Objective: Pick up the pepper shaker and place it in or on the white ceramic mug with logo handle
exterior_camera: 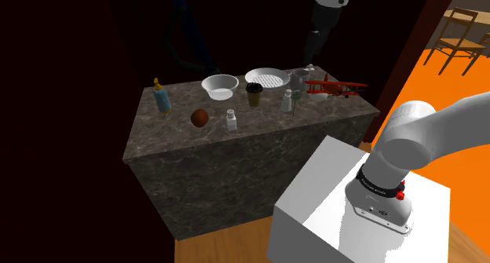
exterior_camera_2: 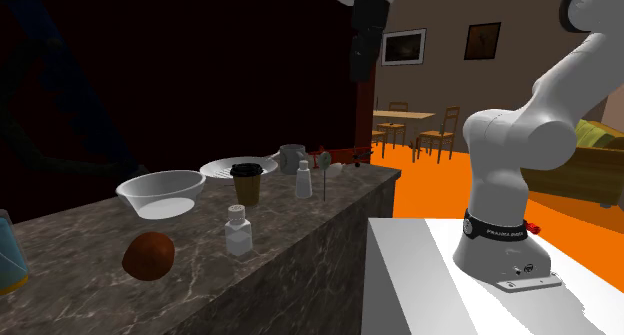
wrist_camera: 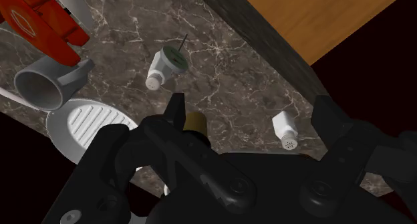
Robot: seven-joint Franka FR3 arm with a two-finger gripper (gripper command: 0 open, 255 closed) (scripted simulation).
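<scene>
Black band at the foot of the white robot arm: white lettering, too small to read.
Red toy biplane, on its wing: a white diamond outline, no letters.
Plain grey mug just beside the biplane: no logo legible.
Readable words or numbers: none.

I take the lidded coffee cup on the dark marble counter as my mark. In the shoulder view I see a white bowl just to its left, a ridged white plate just behind it and a red toy biplane well to its right. A brown ball lies left of the cup and nearer the camera. A yellow-capped bottle stands farthest left.
</scene>
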